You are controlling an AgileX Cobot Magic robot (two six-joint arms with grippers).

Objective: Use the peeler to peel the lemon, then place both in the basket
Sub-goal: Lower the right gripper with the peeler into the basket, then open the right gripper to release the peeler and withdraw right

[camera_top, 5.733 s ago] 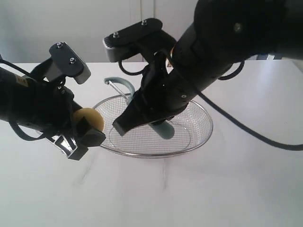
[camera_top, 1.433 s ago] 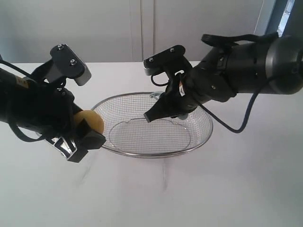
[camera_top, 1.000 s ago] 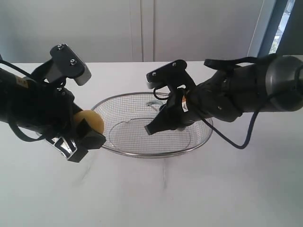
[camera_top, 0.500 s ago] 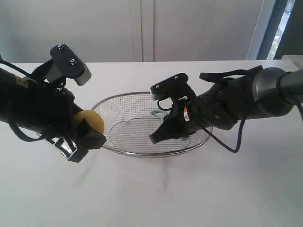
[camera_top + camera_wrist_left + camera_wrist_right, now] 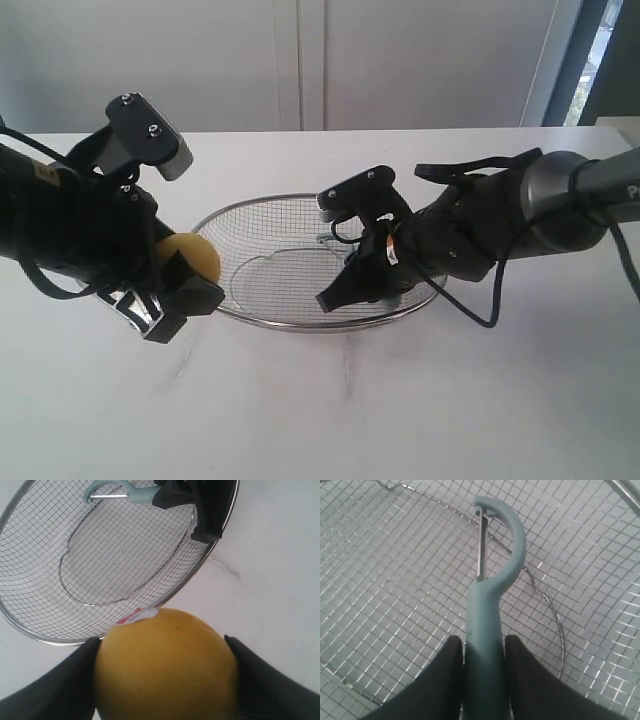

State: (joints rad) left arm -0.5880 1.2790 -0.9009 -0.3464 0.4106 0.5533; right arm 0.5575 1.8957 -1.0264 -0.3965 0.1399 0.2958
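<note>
Table (image 5: 450, 400): white, fills the lower frame of the exterior view.
Basket (image 5: 300, 326): centre of frame; nothing lies loose in it.
Right gripper (image 5: 352, 285): reaches into the basket's right half from the right, fingers clamped on the peeler's handle.
Left gripper (image 5: 180, 272): left of centre, outside the basket, fingers pressed on both sides of the lemon.
Lemon (image 5: 192, 253): held off the table, just beside the basket's left rim and not over it. The skin facing the left wrist camera looks smooth and whole, with a sticker on it.
Peeler (image 5: 485, 615): low over the mesh inside the basket, head pointing away from the gripper; I cannot tell whether it touches.
Done: peeler brought into the basket; no sign of peeling shows on the visible side.
Left: release the peeler, then carry the lemon over the rim and let go.
</note>
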